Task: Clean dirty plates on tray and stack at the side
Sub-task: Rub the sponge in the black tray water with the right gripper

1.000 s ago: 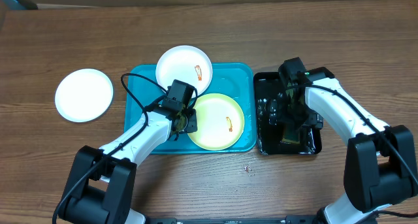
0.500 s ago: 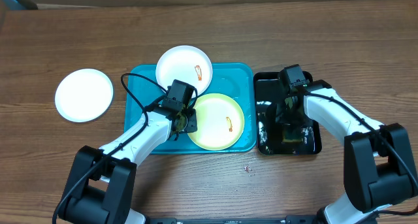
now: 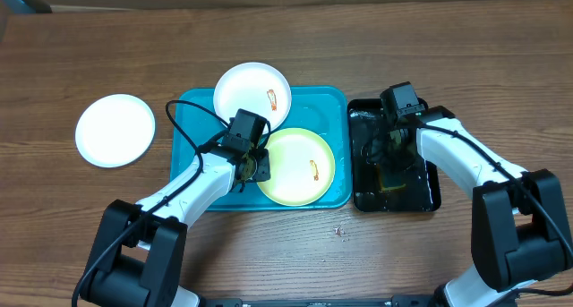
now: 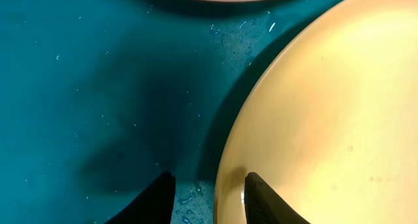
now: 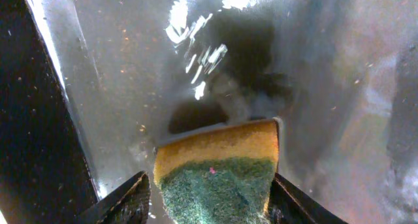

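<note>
Left arm: stretched forward and inward, wrist pointing down.
Left pincer: fingers parted.
Right arm: bent inward, wrist pointing down.
Right pincer: closing around a sponge.

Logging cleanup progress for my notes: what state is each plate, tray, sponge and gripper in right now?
white plate on the table: clean, no smear
white plate on the tray: orange smear
yellow-green plate: orange smear
blue tray: water droplets
black tray: looks wet
sponge: lying in black tray
left gripper: open, straddling yellow-green plate's rim
right gripper: closing around sponge
</note>
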### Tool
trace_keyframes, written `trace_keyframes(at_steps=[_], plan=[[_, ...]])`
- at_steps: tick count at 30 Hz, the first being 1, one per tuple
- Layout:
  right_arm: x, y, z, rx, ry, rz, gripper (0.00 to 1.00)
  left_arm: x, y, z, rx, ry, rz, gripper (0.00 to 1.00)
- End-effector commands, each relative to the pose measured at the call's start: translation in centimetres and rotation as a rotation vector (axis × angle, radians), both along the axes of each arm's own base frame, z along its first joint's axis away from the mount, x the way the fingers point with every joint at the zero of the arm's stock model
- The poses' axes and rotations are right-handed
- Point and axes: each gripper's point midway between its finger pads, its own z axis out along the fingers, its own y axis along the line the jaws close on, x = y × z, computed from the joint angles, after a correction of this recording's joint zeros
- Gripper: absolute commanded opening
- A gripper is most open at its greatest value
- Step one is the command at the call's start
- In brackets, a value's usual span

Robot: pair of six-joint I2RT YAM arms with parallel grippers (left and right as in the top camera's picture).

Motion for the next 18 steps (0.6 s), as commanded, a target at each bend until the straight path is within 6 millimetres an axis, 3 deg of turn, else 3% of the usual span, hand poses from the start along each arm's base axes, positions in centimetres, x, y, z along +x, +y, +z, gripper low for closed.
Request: trace_keyframes(at_steps=[1,3,5,6,8,9,14,18], plan=[[1.3,-0.4,1.1,-0.016,-0.047,-0.001,0.45,0.0,0.2,0.0,0.008,-0.006,0.012,0.37],[1.4,-0.3,1.1,-0.012,-0.052,-0.002,0.11,0.0,0.2,0.0,0.008,-0.006,0.011,0.37],[1.9,-0.2,1.2,-0.007,-0.071,-0.002,0.11,0.0,0.2,0.0,0.009,-0.006,0.009,0.37],[2.2,-0.1,1.3,-0.004,-0.084,-0.002,0.14,0.0,0.2,0.0,0.009,-0.006,0.009,0.37],[2.7,0.0,1.9,-0.001,-0.099,-0.004,0.48,0.0,0.2,0.0,0.009,-0.006,0.009,0.39],[2.9,0.0,2.3,-0.001,-0.099,-0.004,0.57,0.0,0.2,0.0,0.009,-0.006,0.009,0.4],[2.7,-0.1,5.2,-0.014,-0.05,-0.003,0.63,0.2,0.2,0.1,0.008,-0.014,0.01,0.43],[0.9,-0.8,5.2,-0.052,0.028,-0.005,0.64,1.0,0.4,0.4,0.024,-0.054,0.02,0.45]])
